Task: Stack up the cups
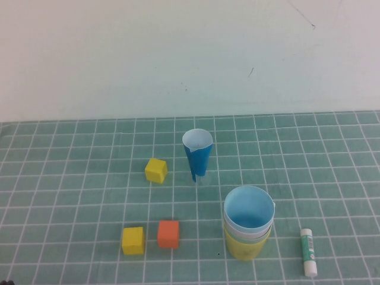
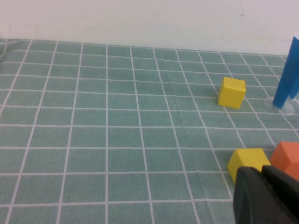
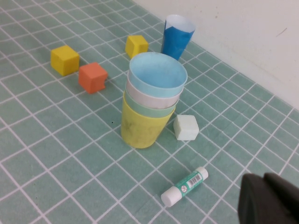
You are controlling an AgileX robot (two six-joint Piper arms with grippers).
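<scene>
Already cups (image 1: 249, 228) stacked; left gripper (image 2: 261, 196), right gripper (image 3: 271, 200) closed, parked.

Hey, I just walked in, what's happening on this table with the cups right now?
Nothing is being handled at the moment. The cups already sit nested in one stack: yellow at the bottom, then pale green, a pale one, and light blue on top. The left gripper is shut and pulled back near the yellow and orange blocks, holding nothing. The right gripper is shut too, back from the stack near the glue stick. The dark-blue cone cup stands apart, upright on its own.
</scene>
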